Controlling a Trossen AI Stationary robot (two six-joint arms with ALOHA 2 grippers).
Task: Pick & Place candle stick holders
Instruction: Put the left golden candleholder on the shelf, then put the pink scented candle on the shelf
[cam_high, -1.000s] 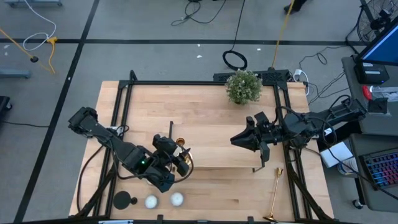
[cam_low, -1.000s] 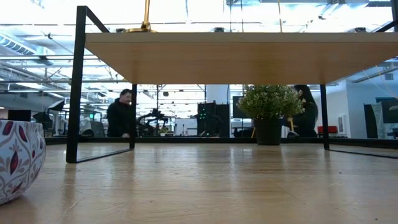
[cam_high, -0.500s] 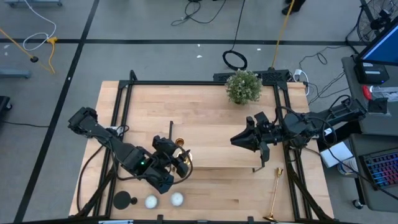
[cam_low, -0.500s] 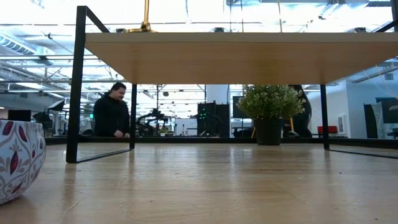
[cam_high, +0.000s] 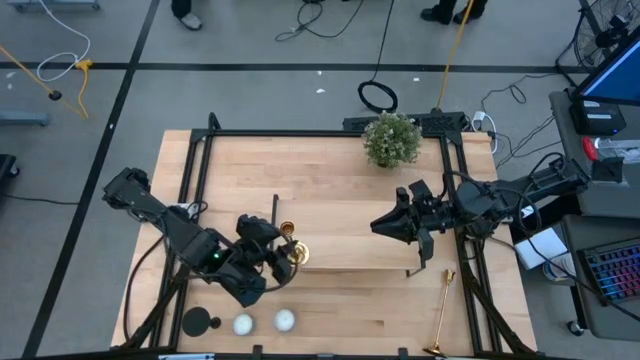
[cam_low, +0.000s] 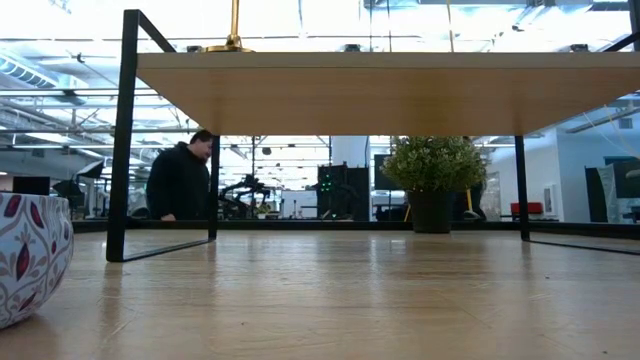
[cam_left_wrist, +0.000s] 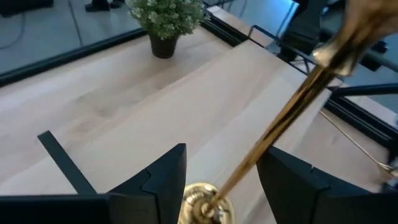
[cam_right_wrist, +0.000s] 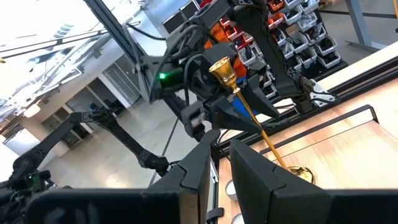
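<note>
A slim gold candlestick (cam_high: 297, 253) stands upright with its round base (cam_low: 230, 45) on the left end of the wooden stand (cam_low: 380, 90). My left gripper (cam_high: 283, 252) is open. Its fingers (cam_left_wrist: 163, 180) stand on either side of the candlestick's lower shaft (cam_left_wrist: 249, 165), and a gap shows on the left side. My right gripper (cam_high: 378, 224) hovers shut over the table's right half and holds nothing. A second gold candlestick (cam_high: 440, 310) lies on its side near the right front corner. A short black holder (cam_high: 200, 322) stands at the front left.
Two white round candles (cam_high: 243, 323) sit beside the black holder. A potted plant (cam_high: 390, 138) stands at the far edge. A patterned bowl (cam_low: 30, 255) sits close to the low camera. The stand's black legs (cam_low: 122, 140) rise from the table. A person walks in the room behind.
My left gripper has drawn back a little toward the table's left edge and upward, away from the gold candlestick. More of the candlestick's base shows from above. The candlestick has stayed where it was on the stand.
</note>
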